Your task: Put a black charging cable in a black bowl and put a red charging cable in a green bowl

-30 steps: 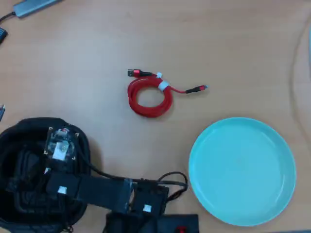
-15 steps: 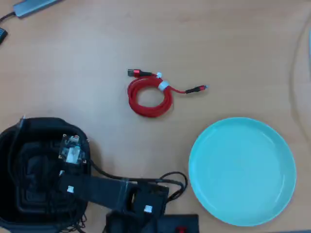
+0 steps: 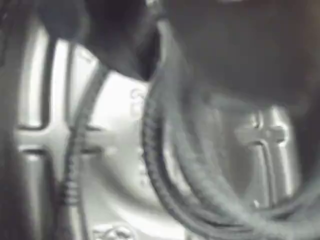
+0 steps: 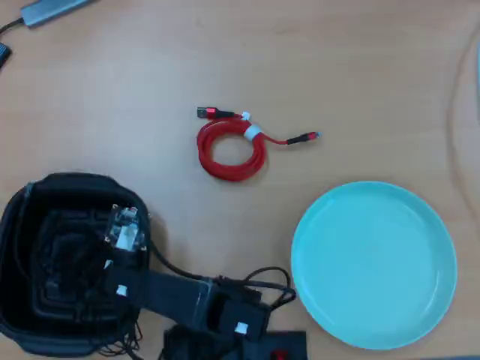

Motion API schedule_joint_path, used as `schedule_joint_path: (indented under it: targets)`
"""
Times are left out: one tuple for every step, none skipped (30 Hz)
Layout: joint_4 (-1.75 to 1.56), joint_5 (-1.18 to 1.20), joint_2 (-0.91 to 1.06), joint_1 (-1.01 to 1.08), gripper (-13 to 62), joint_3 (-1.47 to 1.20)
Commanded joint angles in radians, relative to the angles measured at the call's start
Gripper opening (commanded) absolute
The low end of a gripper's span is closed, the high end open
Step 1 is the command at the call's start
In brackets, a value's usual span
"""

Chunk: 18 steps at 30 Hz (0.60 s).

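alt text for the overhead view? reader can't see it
The robot arm reaches from the bottom edge into the black bowl at lower left. The red charging cable, coiled with a white tie, lies on the wooden table at centre, and the green bowl sits empty at lower right.

red charging cable (image 4: pixel 229 150) white-tied, black bowl (image 4: pixel 22 217) ribbed, turquoise green bowl (image 4: pixel 375 262)

On the table: one red charging cable (image 4: pixel 231 146), one black bowl (image 4: pixel 22 217), one green bowl (image 4: pixel 373 264), one grey hub (image 4: pixel 52 9).
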<state>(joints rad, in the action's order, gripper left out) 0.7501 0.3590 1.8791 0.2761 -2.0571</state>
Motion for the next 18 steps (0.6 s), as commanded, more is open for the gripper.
schedule_joint_path:
  targets:
    - [-0.023,0.005,0.071,-0.008,21.4,0.044]
    - [-0.008,0.005,0.075,-0.009,23.6,0.048]
    - [0.008,0.005,0.078,-0.009,25.8,0.051]
    - [0.023,0.005,0.083,-0.009,27.8,0.055]
    - [0.035,0.005,0.094,-0.009,29.4,0.055]
    - [0.043,0.006,0.107,-0.008,30.6,0.055]
    - [0.043,0.006,0.124,-0.008,30.8,0.055]
    - [0.043,0.005,0.146,-0.005,30.7,0.057]
    - [0.038,-0.003,0.173,0.002,30.3,0.058]
    - [0.038,-0.005,0.204,0.008,30.2,0.061]
    - [0.041,-0.009,0.224,0.014,30.0,0.066]
    - [0.044,-0.021,0.238,0.029,29.7,0.066]
    - [0.044,-0.035,0.244,0.051,29.4,0.066]
    - [0.044,-0.049,0.245,0.078,29.1,0.071]
    - [0.044,-0.051,0.247,0.109,29.0,0.078]
    - [0.044,-0.052,0.247,0.141,29.0,0.086]
    - [0.044,-0.051,0.247,0.178,29.0,0.095]
    - [0.048,-0.049,0.245,0.219,29.0,0.1]
